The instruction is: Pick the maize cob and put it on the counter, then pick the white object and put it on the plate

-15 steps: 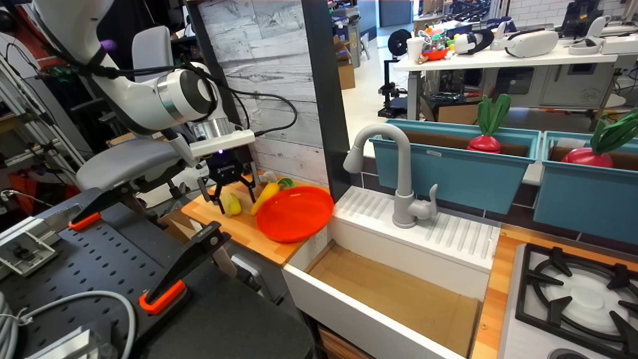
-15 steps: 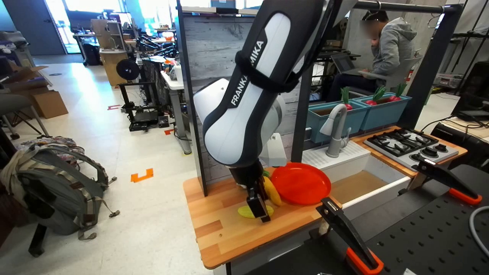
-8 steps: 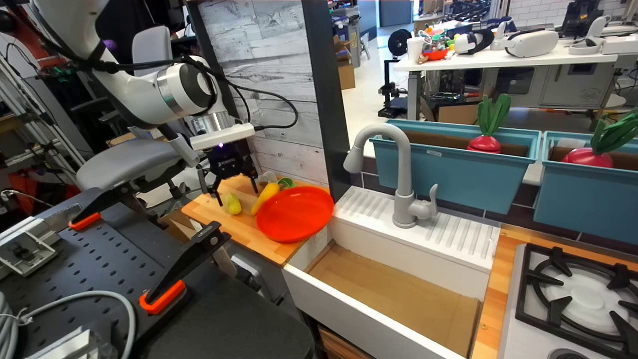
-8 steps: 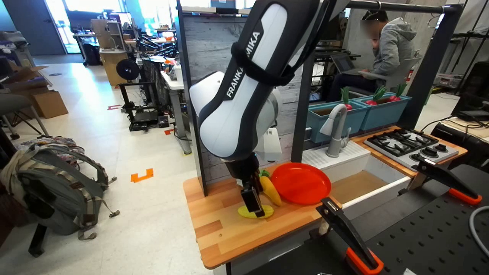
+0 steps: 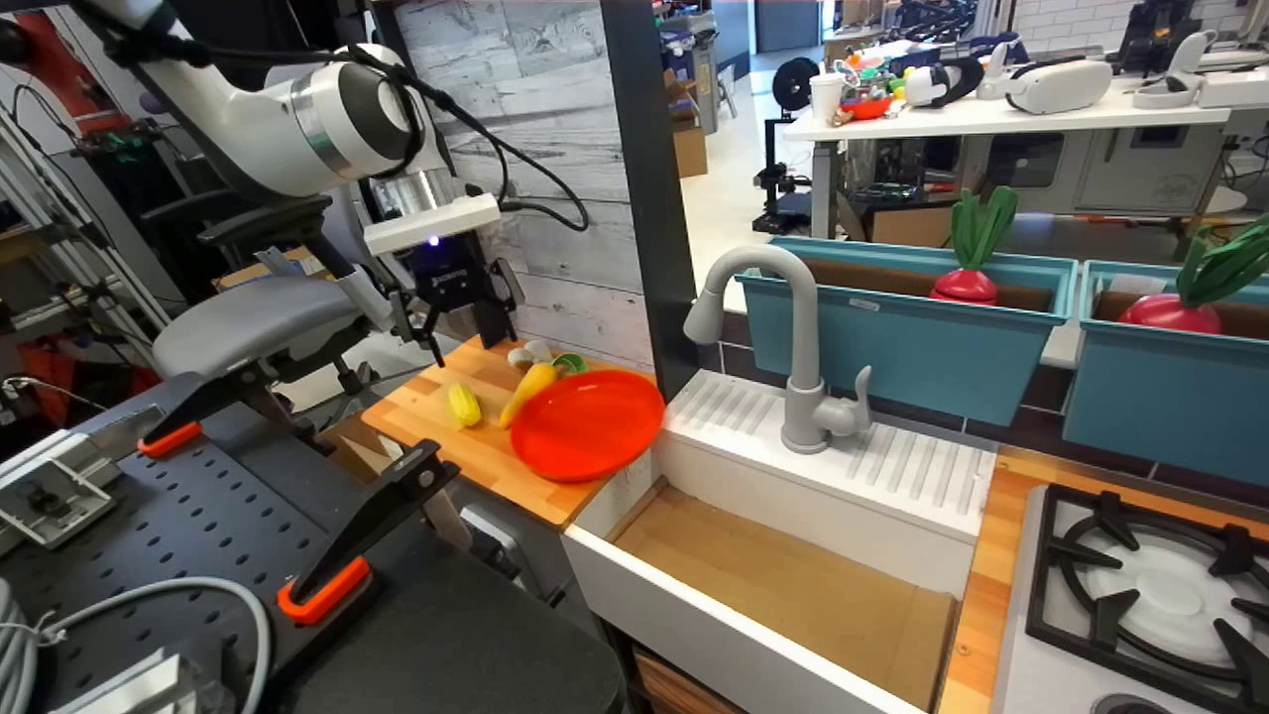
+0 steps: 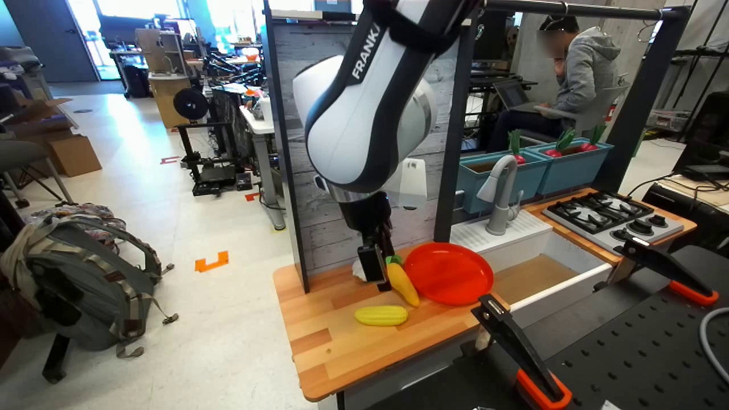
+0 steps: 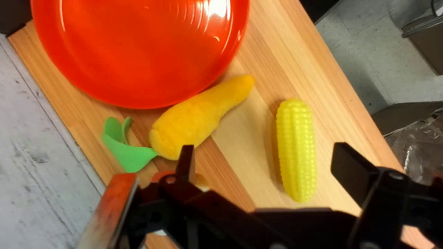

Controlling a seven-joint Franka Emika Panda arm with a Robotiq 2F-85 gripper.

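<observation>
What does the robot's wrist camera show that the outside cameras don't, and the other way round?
Wrist view only: crinkled clear plastic past the edge of the wooden counter, as far as I can tell.
Exterior views only: the tap, sink, stove, blue planters and robot arm.
Shared: the yellow cob lying on that counter, the orange plate, the smooth yellow vegetable and the gripper.

Wooden counter [image 6: 342, 359] bearing maize cob [image 6: 381, 315], green-topped yellow vegetable [image 7: 193, 117] beside red plate [image 6: 450, 273], whitish lump [image 5: 537, 350]
</observation>
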